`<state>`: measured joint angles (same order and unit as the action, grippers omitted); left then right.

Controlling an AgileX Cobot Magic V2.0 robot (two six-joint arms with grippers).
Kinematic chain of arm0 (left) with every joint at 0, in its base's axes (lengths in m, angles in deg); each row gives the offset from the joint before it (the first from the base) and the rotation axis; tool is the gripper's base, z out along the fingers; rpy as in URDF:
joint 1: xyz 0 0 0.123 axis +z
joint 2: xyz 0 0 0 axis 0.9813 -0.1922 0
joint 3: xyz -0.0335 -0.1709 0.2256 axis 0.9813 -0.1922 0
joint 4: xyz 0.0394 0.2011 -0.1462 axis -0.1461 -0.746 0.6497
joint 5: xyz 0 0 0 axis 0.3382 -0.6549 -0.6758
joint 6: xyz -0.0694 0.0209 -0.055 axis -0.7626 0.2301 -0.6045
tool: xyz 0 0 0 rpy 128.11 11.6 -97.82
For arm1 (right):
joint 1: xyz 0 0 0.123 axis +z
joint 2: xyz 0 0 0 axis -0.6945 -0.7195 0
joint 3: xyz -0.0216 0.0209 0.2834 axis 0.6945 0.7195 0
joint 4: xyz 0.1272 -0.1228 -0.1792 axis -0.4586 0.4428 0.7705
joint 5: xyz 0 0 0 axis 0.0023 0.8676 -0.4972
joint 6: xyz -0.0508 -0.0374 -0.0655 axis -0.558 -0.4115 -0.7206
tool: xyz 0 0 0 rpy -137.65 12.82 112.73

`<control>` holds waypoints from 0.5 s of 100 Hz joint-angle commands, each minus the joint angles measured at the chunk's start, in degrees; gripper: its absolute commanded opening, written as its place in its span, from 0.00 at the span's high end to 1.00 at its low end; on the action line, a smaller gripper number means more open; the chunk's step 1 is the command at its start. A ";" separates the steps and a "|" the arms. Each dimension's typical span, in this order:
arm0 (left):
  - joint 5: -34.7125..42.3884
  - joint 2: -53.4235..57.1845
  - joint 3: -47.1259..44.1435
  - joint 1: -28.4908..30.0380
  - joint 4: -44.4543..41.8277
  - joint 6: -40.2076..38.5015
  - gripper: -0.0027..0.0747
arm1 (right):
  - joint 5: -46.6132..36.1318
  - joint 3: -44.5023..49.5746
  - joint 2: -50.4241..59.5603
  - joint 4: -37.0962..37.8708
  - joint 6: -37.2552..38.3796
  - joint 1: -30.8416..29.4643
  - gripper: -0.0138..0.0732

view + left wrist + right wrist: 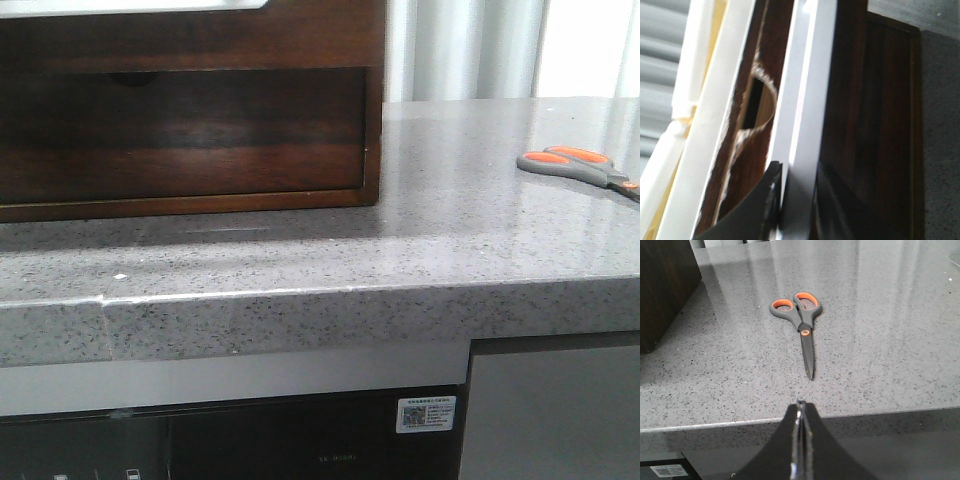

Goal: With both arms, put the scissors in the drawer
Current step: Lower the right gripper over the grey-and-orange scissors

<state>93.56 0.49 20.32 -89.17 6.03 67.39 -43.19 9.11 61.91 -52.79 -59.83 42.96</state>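
The scissors (575, 165), grey with orange-lined loops, lie flat on the grey counter at the far right. In the right wrist view the scissors (801, 325) lie ahead of my right gripper (800, 404), blades pointing toward it. That gripper is shut and empty, over the counter's front edge. The dark brown drawer (180, 135) sits closed in the wooden cabinet at the left. My left gripper (797, 172) is above the cabinet, its fingers apart either side of a white strip (805, 100), with the drawer front (870, 125) below. Neither arm shows in the front view.
The wooden frame (375, 120) surrounds the drawer and stands on the speckled counter (450, 230). A half-round notch (760, 105) shows in a wooden board beyond the white strip. A dark appliance front with a label (425, 413) is below the counter edge.
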 commanded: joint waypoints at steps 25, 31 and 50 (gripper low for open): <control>5.13 0.86 1.52 -0.07 0.49 -5.47 0.58 | -3.78 -1.91 -1.14 0.08 -0.33 0.14 0.92; 6.93 0.86 1.52 -0.07 -0.03 -6.42 0.58 | -3.78 -1.91 -1.14 0.08 -0.33 0.14 0.92; 16.08 1.02 1.52 -0.07 2.34 -10.86 0.58 | -3.89 -1.91 -1.14 0.20 -0.33 0.14 0.92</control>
<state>102.54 0.99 20.32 -89.17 4.34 59.78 -43.19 9.11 61.91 -52.79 -59.83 42.96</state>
